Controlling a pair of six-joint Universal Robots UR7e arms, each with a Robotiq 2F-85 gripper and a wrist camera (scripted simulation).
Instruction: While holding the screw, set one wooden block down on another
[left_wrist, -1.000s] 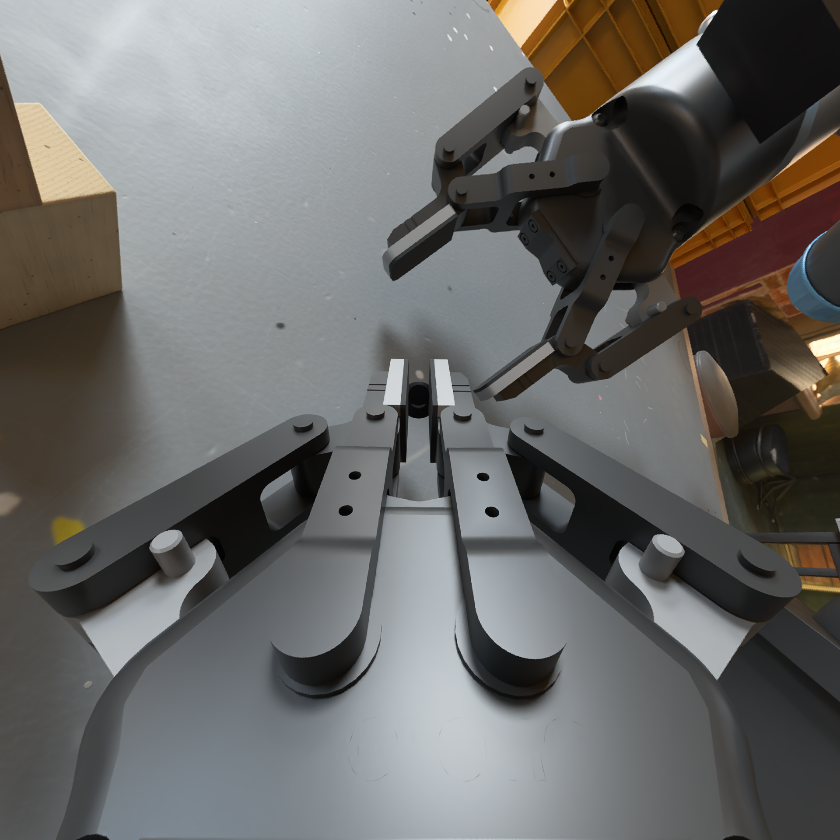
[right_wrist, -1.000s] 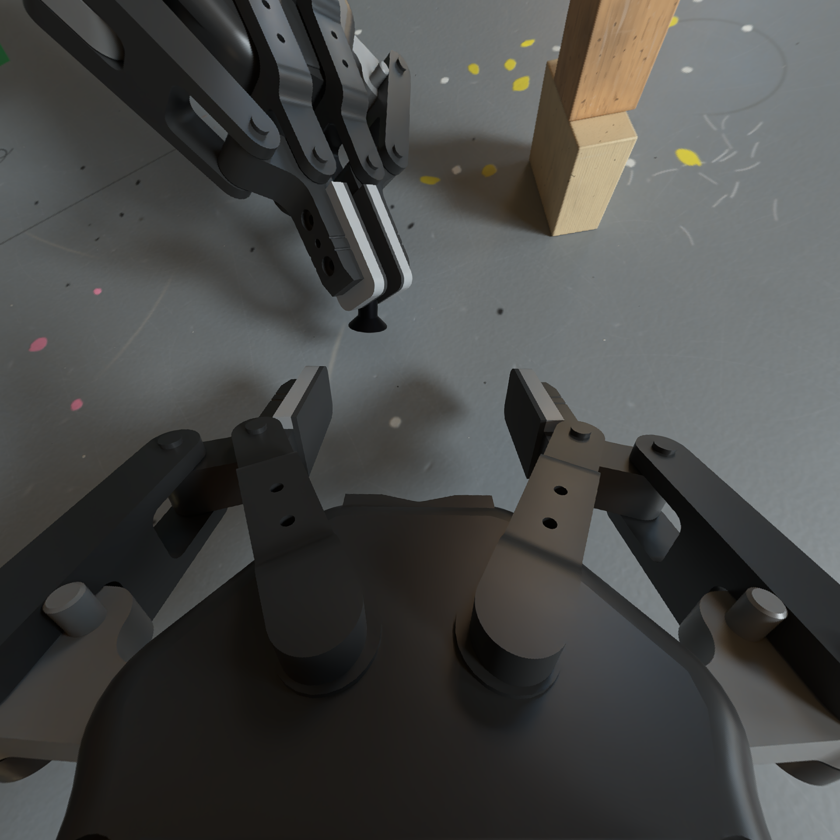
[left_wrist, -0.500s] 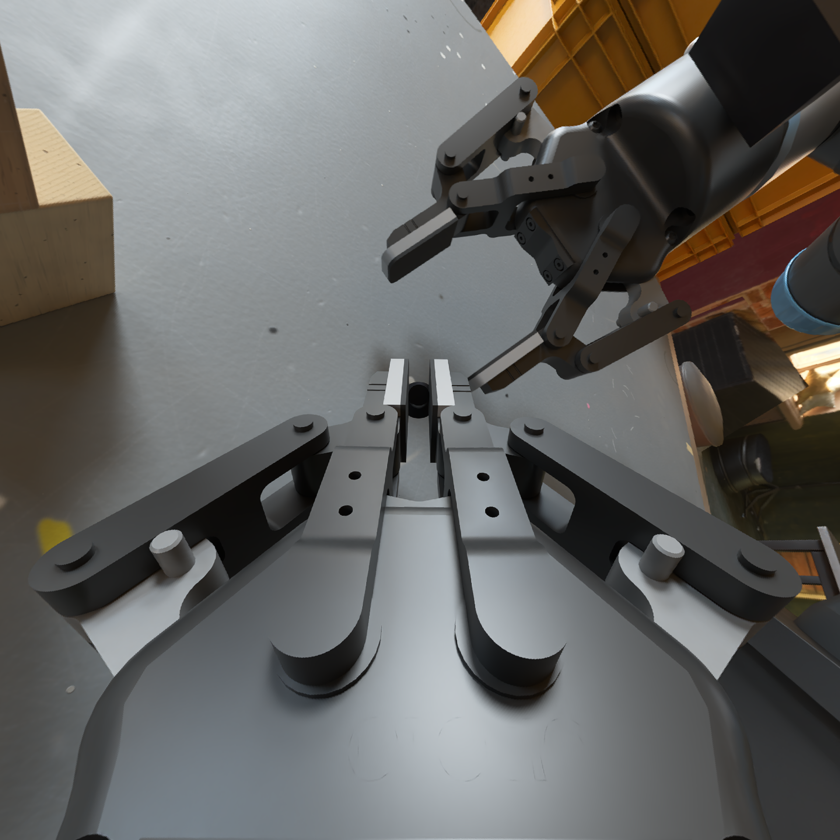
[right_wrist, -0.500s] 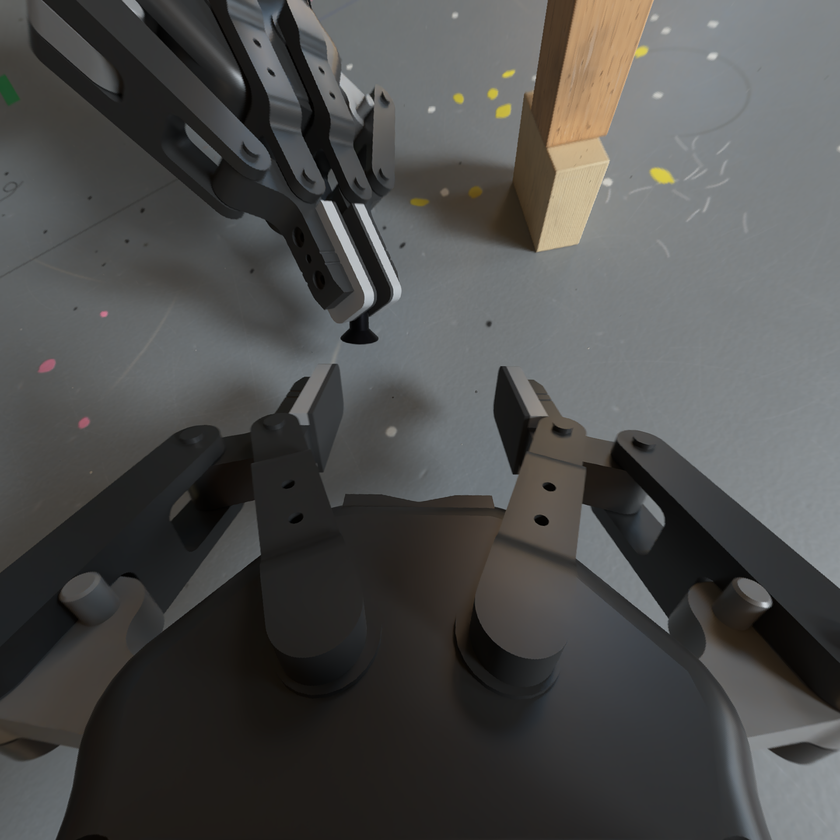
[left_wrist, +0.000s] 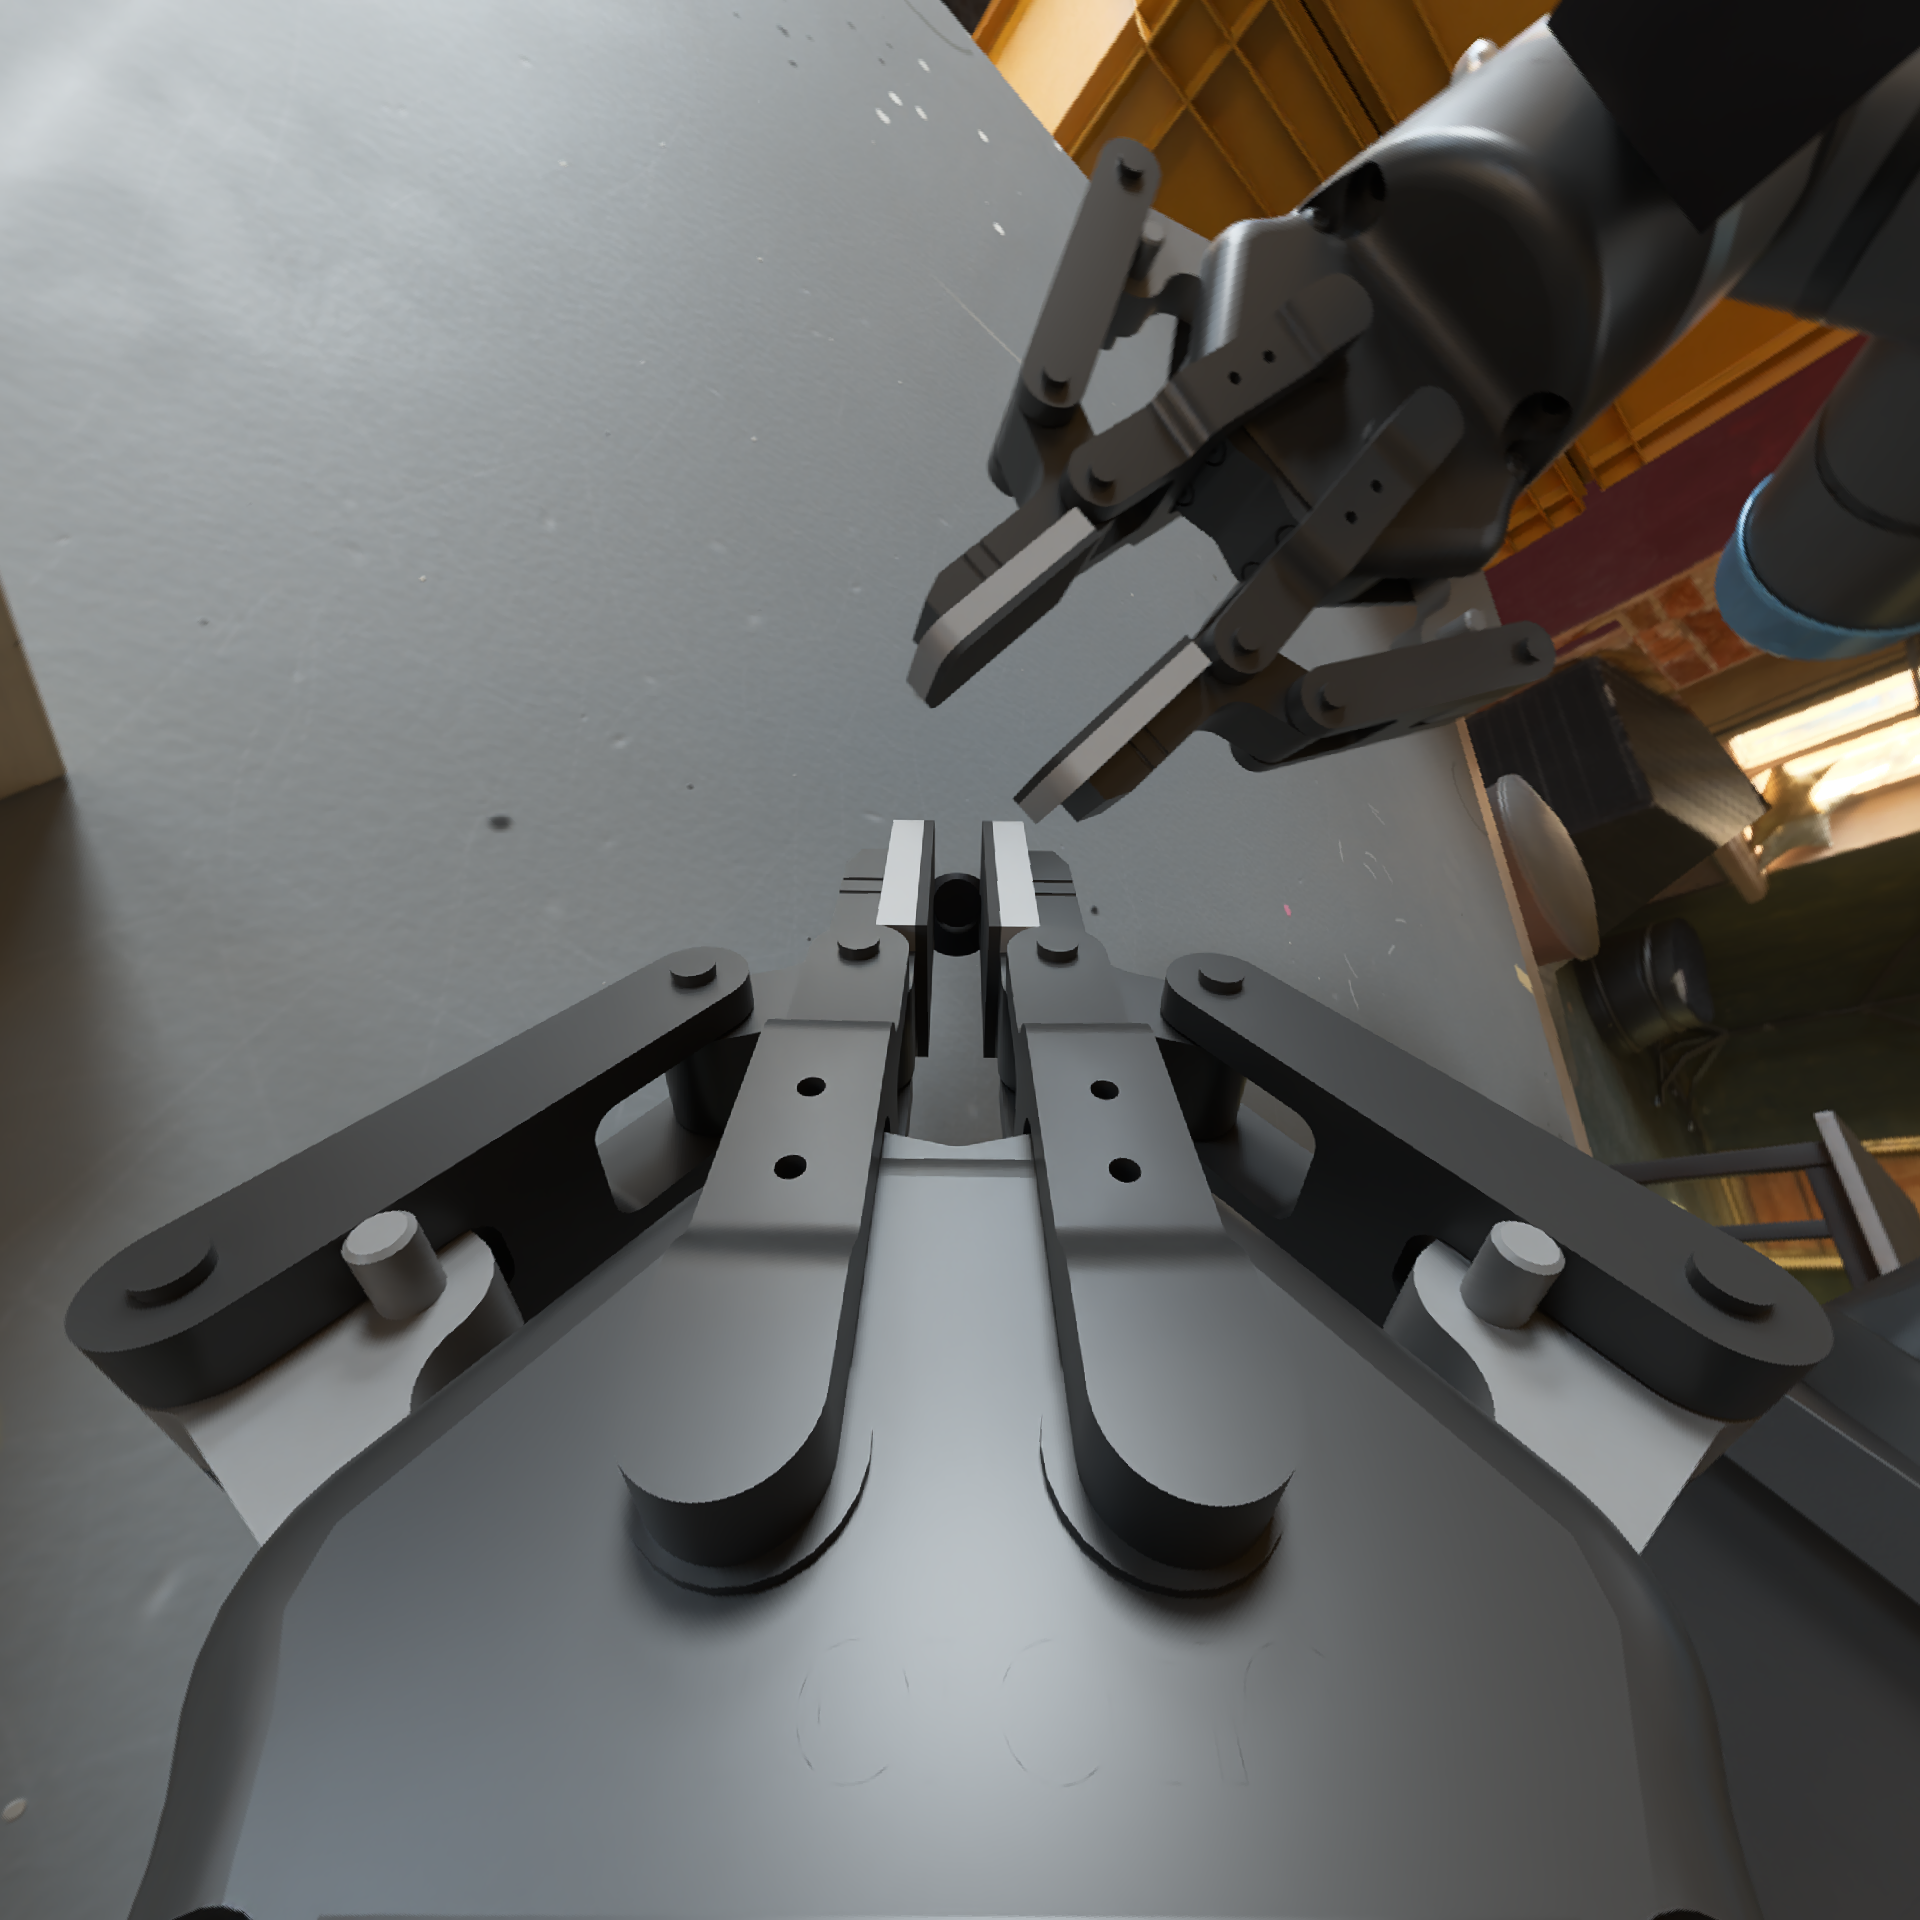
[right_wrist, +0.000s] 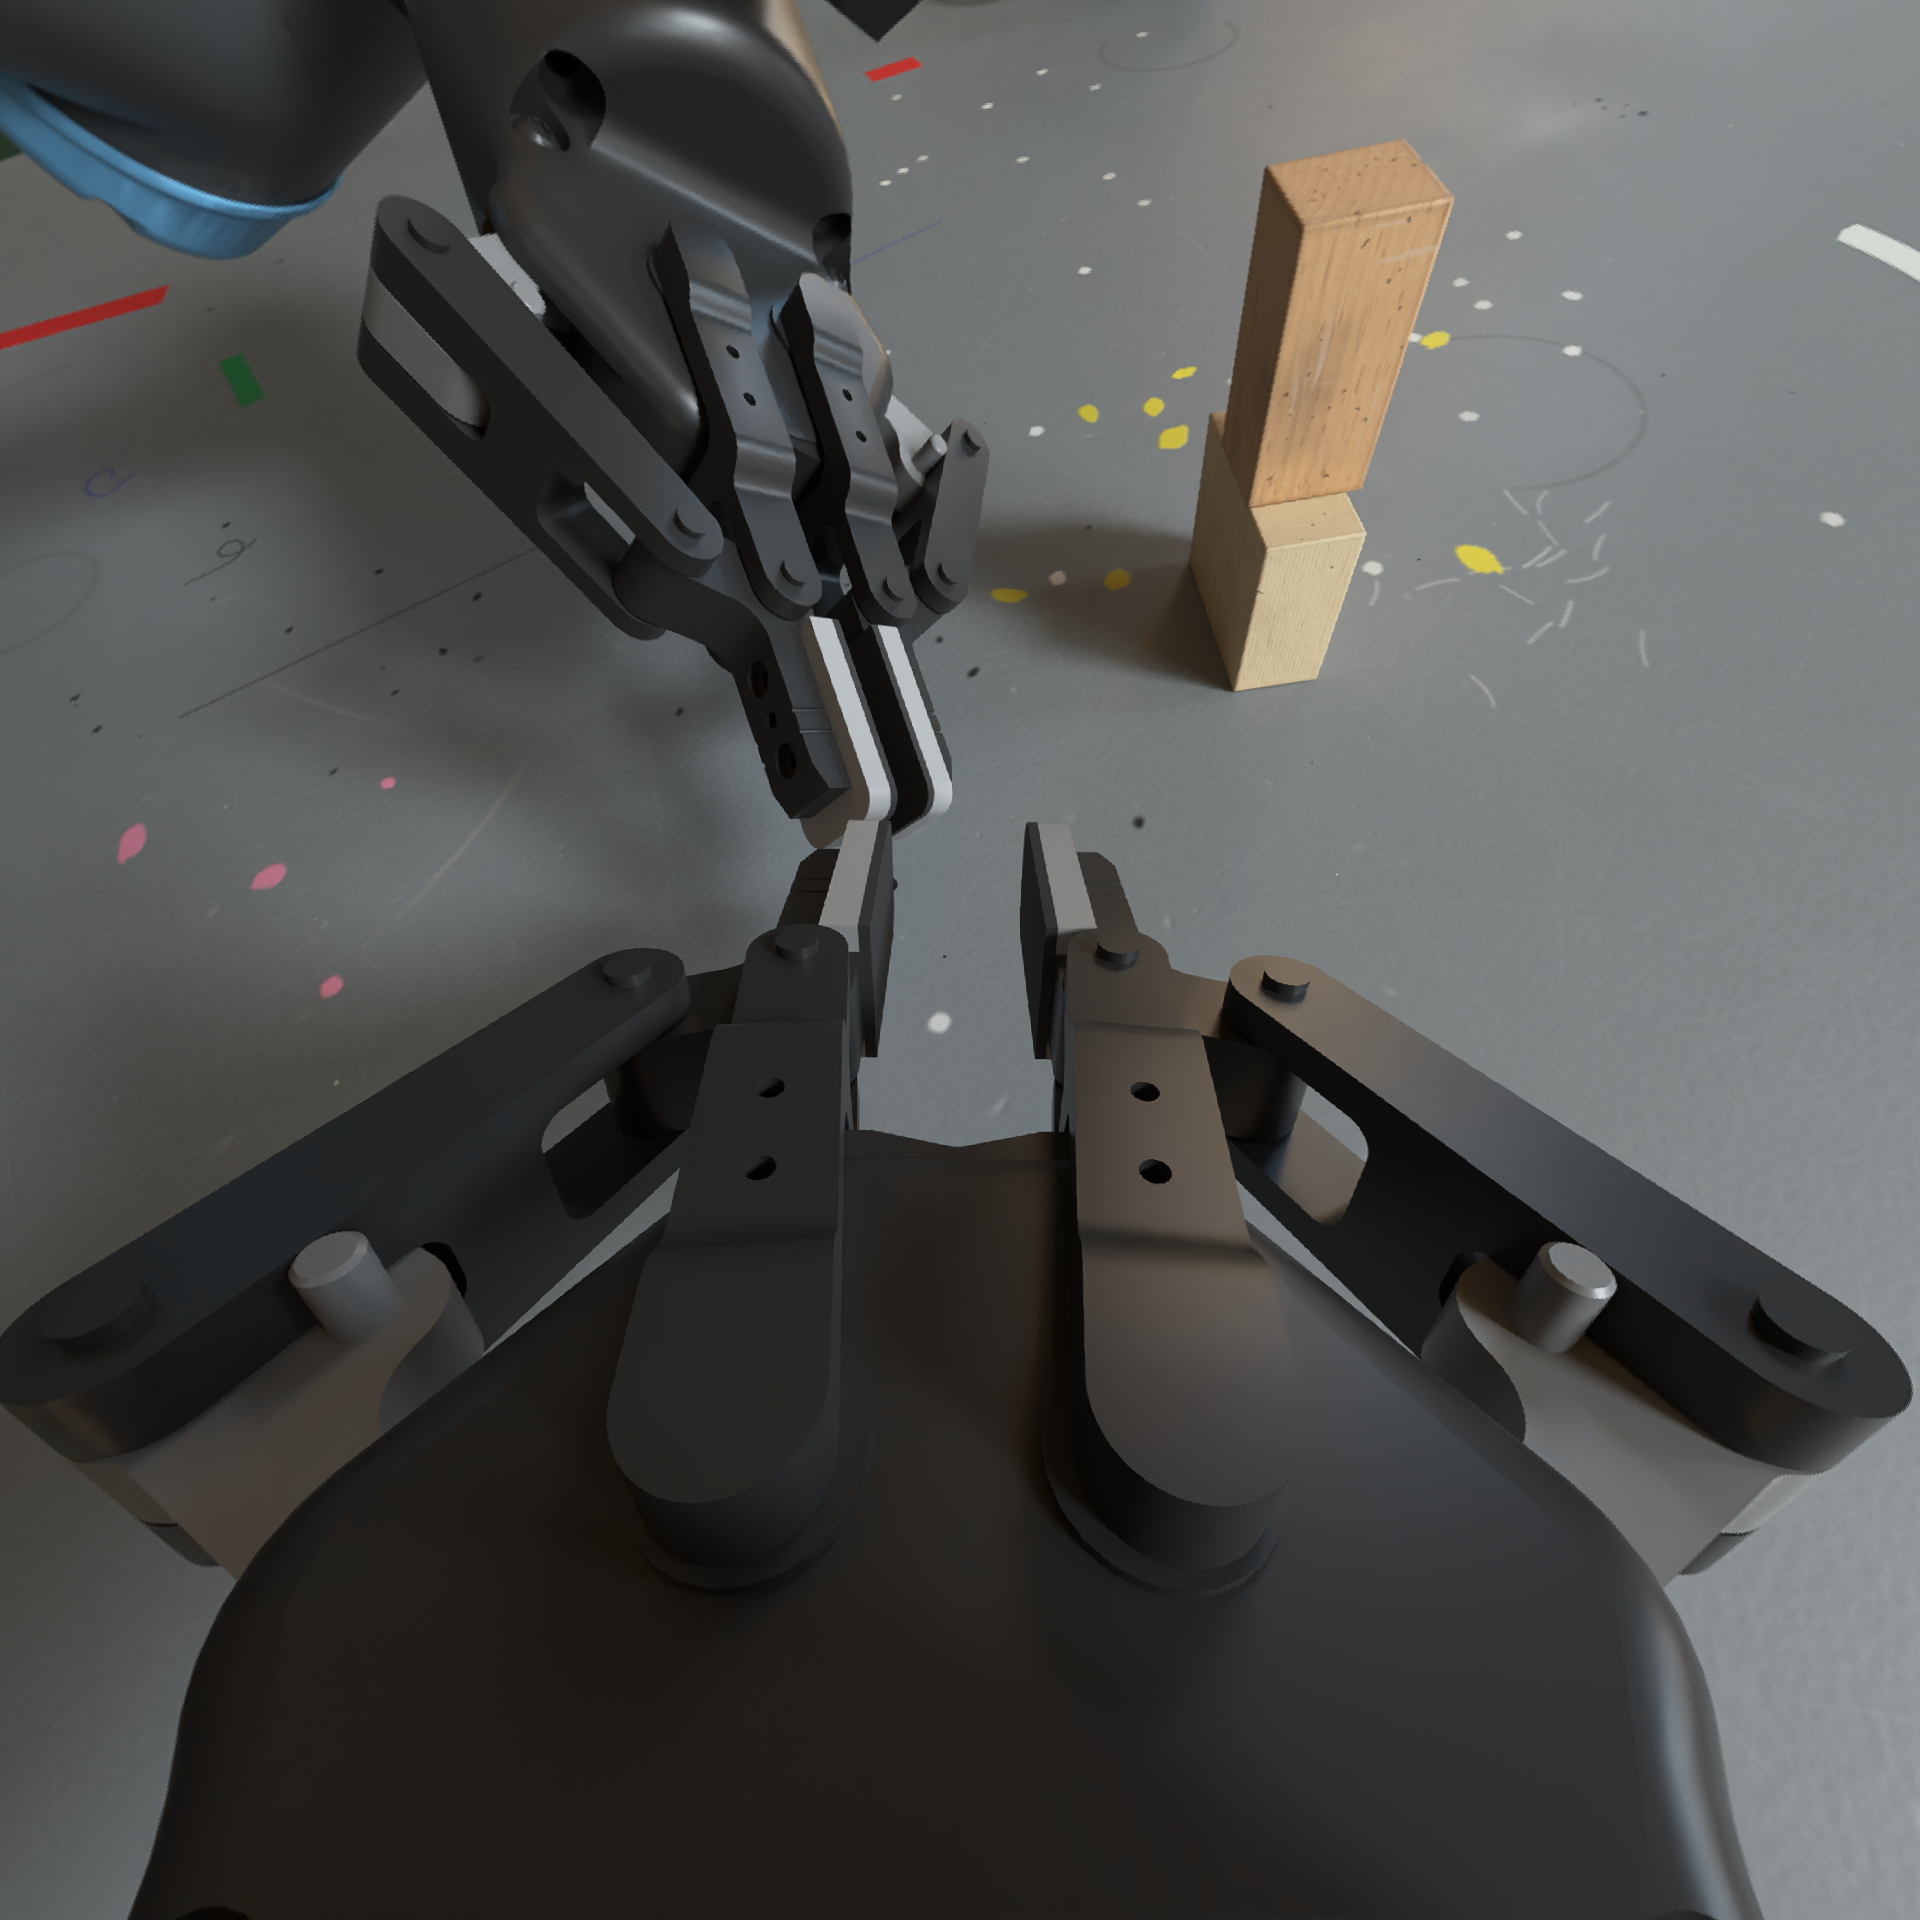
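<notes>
Grey table surface (right_wrist: 1558, 935): matte, flecked with yellow, pink and white paint spots, fine scratches and faint drawn circles; red and green tape marks are seen at its far left in the right wrist view. Orange shelving (left_wrist: 1226, 94) and a dim workshop background are seen beyond the table edge in the left wrist view.

Left gripper (left_wrist: 957, 871): fingers drawn close together, white pads clamped on the screw (left_wrist: 956, 902), a small black item seen end-on between the pads. In the right wrist view the same gripper (right_wrist: 883, 800) is seen angled downward above the table, pads nearly together; the screw itself is hidden there by the fingertips.

Right gripper (right_wrist: 951, 883): jaws parted with a clear gap, nothing held between the pads. Its left fingertip is seen just beside the tips of the left gripper; contact cannot be confirmed. In the left wrist view it (left_wrist: 997, 727) is seen coming in from the upper right, its lower finger tip just beside the left gripper's right pad.

Lower wooden block (right_wrist: 1273, 592): pale, standing on the table, well apart from both grippers at the right.

Upper wooden block (right_wrist: 1335, 322): darker, reddish-brown, upright, resting on top of the pale block and offset toward its far side. Neither block is touched by a gripper.
</notes>
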